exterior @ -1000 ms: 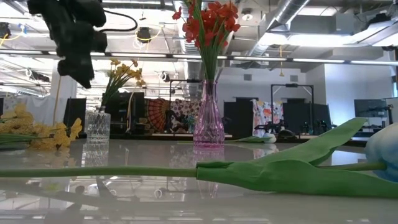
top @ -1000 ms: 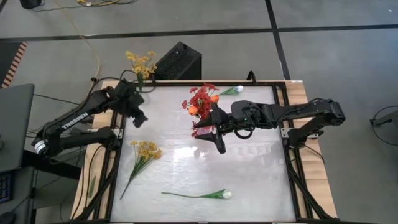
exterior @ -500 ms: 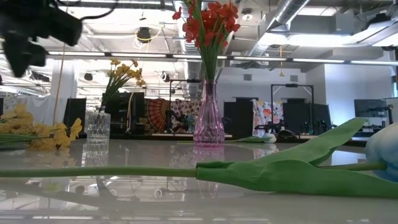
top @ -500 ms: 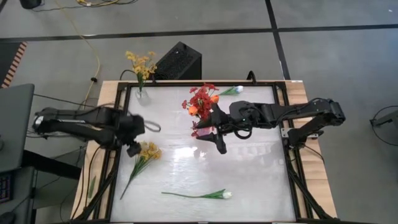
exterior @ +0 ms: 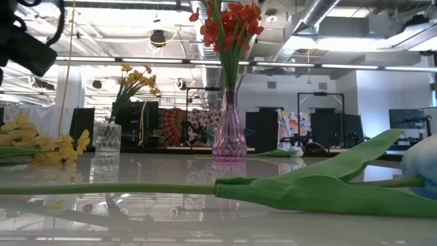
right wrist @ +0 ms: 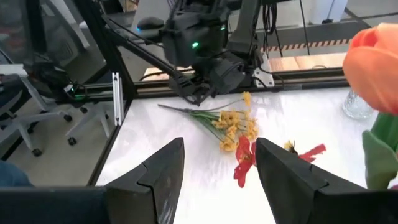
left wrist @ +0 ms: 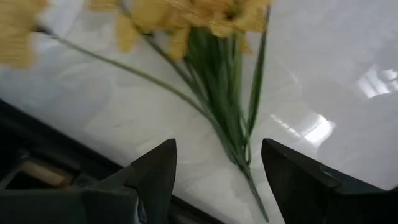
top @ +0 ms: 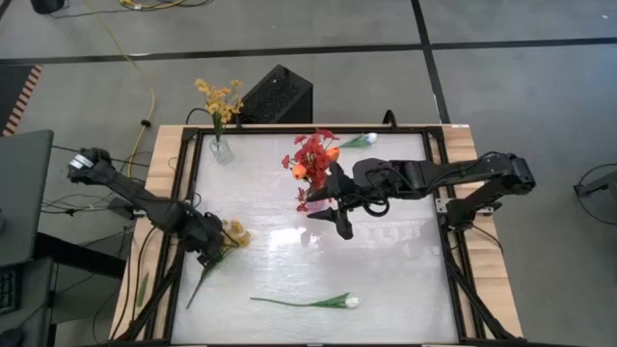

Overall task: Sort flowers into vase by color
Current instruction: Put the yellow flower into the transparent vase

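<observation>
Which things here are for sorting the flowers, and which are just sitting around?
For the job: left gripper, open above the yellow spray; right gripper, open; white flower lying flat; red flowers in the pink vase; clear vase with yellow flowers.

Just sitting around: black box; yellow cable on the floor.

The glossy white table [top: 386, 260] has a wooden rim. A yellow spray [top: 224, 241] lies by its left edge, a white tulip [top: 313, 303] near the front edge, another white bud [top: 362, 141] at the back edge. A clear glass vase [top: 220, 148] stands in the back left corner, a pink vase [exterior: 229, 134] mid-back.
</observation>
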Controlling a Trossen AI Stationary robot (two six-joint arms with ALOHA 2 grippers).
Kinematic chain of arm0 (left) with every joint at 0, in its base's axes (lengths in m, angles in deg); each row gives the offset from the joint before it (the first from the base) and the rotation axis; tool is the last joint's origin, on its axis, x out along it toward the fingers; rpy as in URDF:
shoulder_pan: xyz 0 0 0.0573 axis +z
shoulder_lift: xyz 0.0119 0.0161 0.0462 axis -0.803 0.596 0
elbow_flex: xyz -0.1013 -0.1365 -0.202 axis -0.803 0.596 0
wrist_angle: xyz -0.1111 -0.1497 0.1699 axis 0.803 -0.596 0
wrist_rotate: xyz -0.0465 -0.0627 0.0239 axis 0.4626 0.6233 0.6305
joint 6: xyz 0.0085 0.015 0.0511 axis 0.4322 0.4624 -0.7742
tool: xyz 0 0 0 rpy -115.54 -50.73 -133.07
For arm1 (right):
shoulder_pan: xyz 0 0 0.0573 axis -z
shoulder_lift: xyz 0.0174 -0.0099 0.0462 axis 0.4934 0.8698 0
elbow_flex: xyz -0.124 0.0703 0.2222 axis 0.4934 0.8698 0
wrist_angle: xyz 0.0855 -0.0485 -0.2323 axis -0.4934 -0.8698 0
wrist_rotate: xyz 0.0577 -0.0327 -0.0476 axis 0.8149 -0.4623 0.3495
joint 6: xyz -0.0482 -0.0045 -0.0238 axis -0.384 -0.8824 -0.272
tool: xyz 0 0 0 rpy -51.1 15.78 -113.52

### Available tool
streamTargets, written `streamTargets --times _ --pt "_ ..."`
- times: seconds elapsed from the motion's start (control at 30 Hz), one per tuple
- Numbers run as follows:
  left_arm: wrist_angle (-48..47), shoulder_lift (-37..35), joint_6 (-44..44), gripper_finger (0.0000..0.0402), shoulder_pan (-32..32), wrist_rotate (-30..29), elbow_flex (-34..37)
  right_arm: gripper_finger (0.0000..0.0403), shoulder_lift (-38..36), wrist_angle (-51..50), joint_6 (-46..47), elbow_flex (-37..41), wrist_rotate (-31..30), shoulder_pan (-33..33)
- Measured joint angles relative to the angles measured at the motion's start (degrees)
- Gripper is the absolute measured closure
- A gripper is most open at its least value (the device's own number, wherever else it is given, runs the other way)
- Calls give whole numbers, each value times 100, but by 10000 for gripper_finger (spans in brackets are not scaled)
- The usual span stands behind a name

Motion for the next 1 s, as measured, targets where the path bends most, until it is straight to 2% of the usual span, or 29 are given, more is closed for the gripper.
streamTargets --times 0.27,0.5,0.57,0.63,0.7,0.8,0.9,1.0 --pt "1153 1364 86 178 -536 -24 0 180 0 -131 0 0 2 0" --pt "1273 2451 67 181 -684 155 -46 180 0 -343 2 0 2 -2" --pt "1311 2540 -65 196 -697 153 -90 180 0 -371 2 0 2 -2" --pt "1262 2545 -216 229 -704 27 -208 180 0 -375 2 0 2 -4" --pt "1149 2454 -407 283 -712 -257 -356 180 0 -378 2 0 2 -4" --pt "1078 2066 -516 374 -624 -1149 -592 180 0 -378 2 0 2 -4" --pt "1024 1523 -410 389 -501 -2011 -752 180 0 -377 4 0 2 -4" --pt "1052 751 -477 397 -272 -3227 -962 180 0 -367 4 0 2 -4"
